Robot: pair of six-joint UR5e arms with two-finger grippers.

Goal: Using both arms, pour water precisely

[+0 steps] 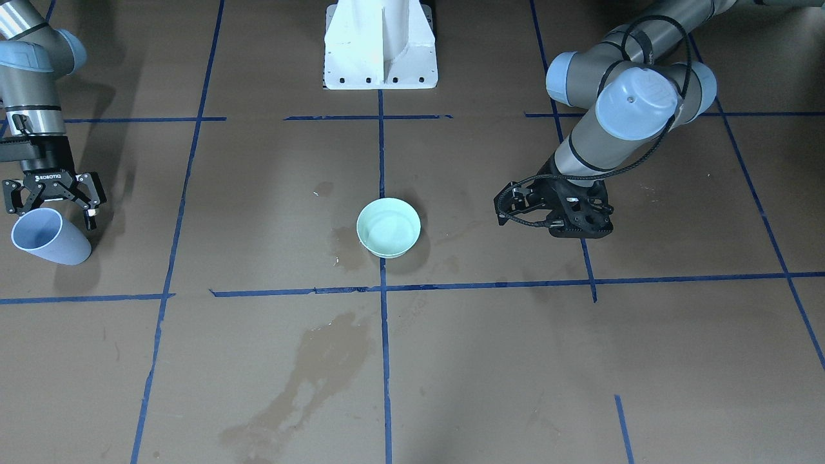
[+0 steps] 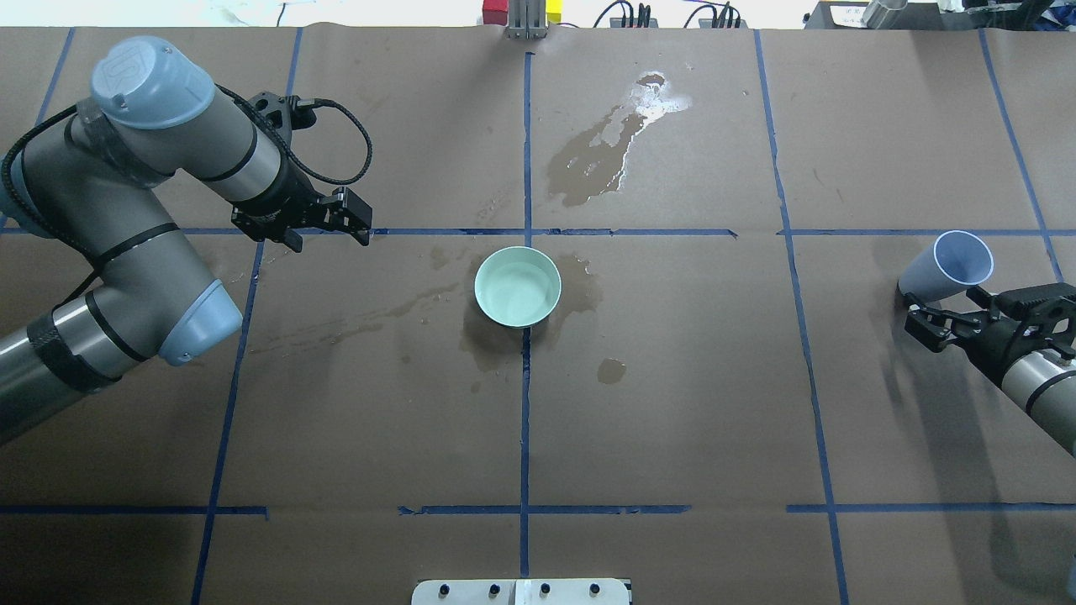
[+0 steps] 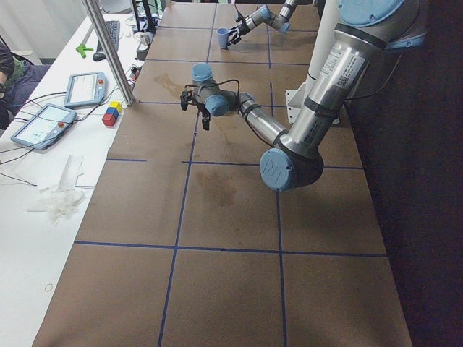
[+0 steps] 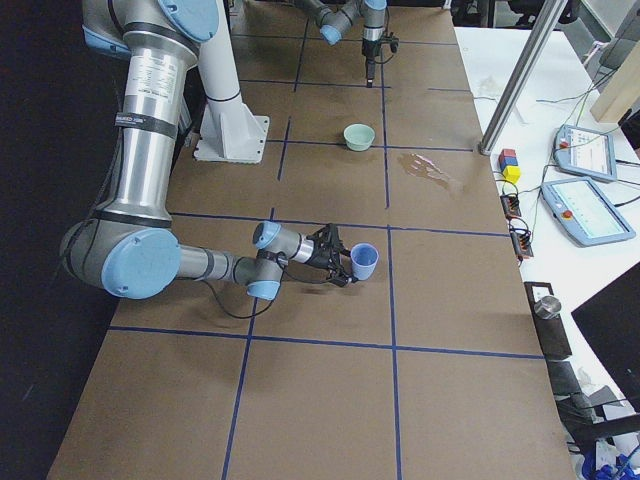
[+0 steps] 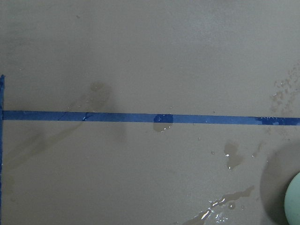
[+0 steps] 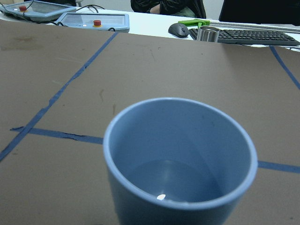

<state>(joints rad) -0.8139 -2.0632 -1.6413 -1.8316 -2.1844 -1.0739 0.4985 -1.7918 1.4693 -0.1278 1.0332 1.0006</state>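
Note:
A mint-green bowl stands at the table's centre, with a faint sheen of water inside. My left gripper hangs open and empty over the paper beside the bowl. In the left wrist view only the bowl's edge shows. At the table's other end a blue cup stands upright, and the right wrist view looks into this cup. My right gripper is open, fingers spread right behind the cup.
Wet brown stains spread around the bowl, and a larger shiny puddle lies beyond it. Blue tape lines grid the brown paper. The white pedestal stands at the robot's side. A metal post and control tablets edge the operators' desk.

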